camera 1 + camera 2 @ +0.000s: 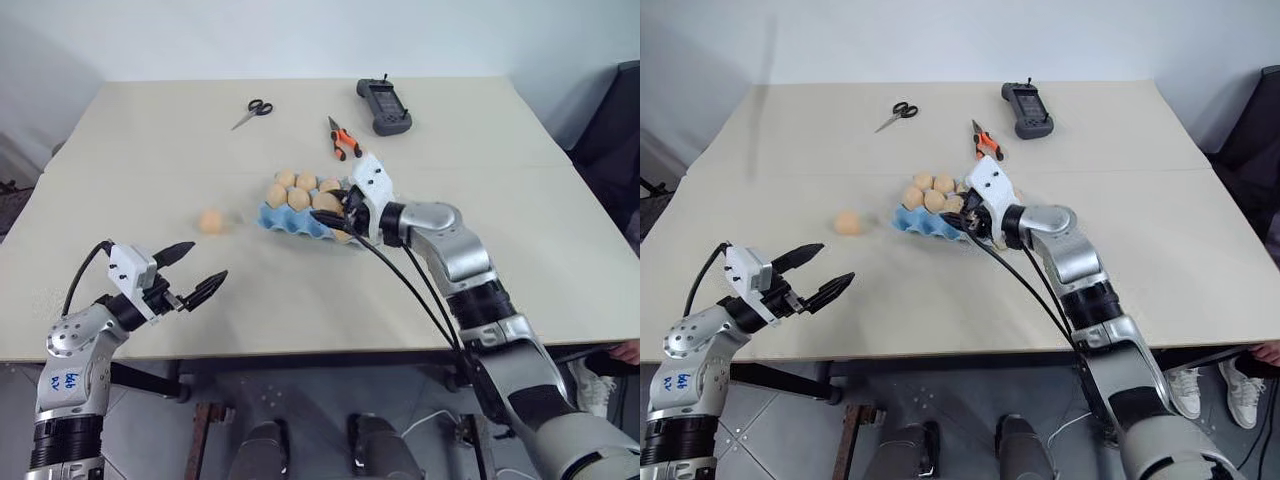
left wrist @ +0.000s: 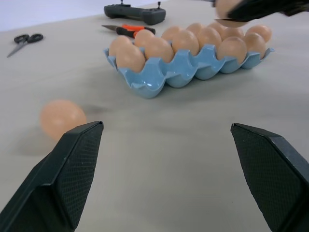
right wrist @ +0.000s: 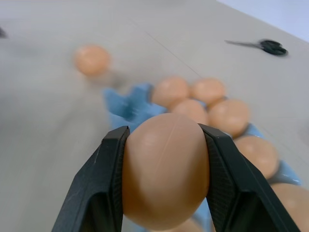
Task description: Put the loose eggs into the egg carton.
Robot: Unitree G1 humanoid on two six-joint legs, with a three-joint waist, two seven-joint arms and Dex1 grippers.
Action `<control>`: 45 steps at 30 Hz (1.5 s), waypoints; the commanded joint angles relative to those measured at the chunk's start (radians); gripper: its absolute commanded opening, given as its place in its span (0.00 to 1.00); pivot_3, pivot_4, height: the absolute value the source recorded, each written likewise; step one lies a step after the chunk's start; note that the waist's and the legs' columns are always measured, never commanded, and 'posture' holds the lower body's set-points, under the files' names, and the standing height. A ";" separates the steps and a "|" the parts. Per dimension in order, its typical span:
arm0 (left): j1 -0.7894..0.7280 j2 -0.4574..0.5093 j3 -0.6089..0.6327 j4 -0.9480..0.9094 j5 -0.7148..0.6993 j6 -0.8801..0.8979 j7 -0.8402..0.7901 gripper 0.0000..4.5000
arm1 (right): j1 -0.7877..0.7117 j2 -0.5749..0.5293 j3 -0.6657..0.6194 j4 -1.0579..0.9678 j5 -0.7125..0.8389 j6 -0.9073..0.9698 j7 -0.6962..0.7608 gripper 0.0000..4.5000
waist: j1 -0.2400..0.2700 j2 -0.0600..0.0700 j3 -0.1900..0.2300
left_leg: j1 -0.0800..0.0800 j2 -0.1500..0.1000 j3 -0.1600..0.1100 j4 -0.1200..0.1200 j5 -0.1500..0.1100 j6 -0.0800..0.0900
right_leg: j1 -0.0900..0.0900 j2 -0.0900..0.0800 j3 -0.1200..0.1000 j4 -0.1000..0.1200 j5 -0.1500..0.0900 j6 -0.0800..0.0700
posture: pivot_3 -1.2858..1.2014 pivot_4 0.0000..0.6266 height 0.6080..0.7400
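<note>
An egg [image 3: 165,170] is pinched between the 2 black fingers of the right gripper [image 3: 165,176], which is held over the near side of the egg carton [image 2: 186,72]. The left gripper [image 1: 192,272] is spread wide and empty, well above the table [image 1: 300,300] near its front edge. 1 loose egg [image 1: 210,221] is left on the table, just beside the carton's left end.

The main risk is judged to be a cracked shell: the held egg could be pressed onto one of the eggs already seated, since most pockets are filled and free cups are seen mainly along the carton's near-left row. A release from too high could also let it bounce out. The round loose egg could be nudged into a roll by a careless left approach.

Open room is plentiful in front of and left of the carton. Behind it, the orange-handled pliers [image 1: 344,139], a black handheld controller [image 1: 384,105] and scissors [image 1: 253,112] are lying well clear. The table edges are far from the carton.
</note>
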 commanded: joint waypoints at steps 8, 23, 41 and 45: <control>-0.002 0.003 0.010 -0.060 -0.027 0.001 0.005 1.00 | -0.006 0.050 -0.035 -0.056 0.034 0.003 0.049 0.99 | -0.014 0.000 0.000 | -0.001 0.001 0.008 0.000 -0.006 0.003 | -0.003 -0.011 -0.027 0.004 0.000 0.000 | 0.52 0.24 1.00; -0.064 0.037 -0.037 0.012 0.007 -0.027 -0.053 1.00 | 0.597 -0.240 -0.435 -0.575 0.217 -0.135 0.094 0.99 | 0.027 0.000 0.000 | 0.001 -0.002 0.014 0.002 -0.011 0.009 | 0.001 -0.024 -0.054 -0.002 0.000 0.000 | 0.52 0.24 1.00; -0.139 0.059 -0.139 0.032 -0.004 0.024 -0.189 1.00 | 0.891 -0.317 -0.584 -0.546 0.255 -0.202 0.045 0.99 | 0.014 0.000 0.000 | 0.019 0.002 0.027 0.005 -0.013 0.007 | 0.015 -0.021 -0.044 -0.008 0.009 0.000 | 0.52 0.24 1.00; -0.152 0.049 -0.158 0.027 0.001 0.016 -0.195 1.00 | 0.776 -0.326 -0.553 -0.510 0.280 -0.092 0.015 0.99 | 0.016 0.000 0.000 | 0.018 0.003 0.026 0.005 -0.013 0.007 | 0.015 -0.022 -0.038 -0.012 0.011 -0.003 | 0.52 0.24 1.00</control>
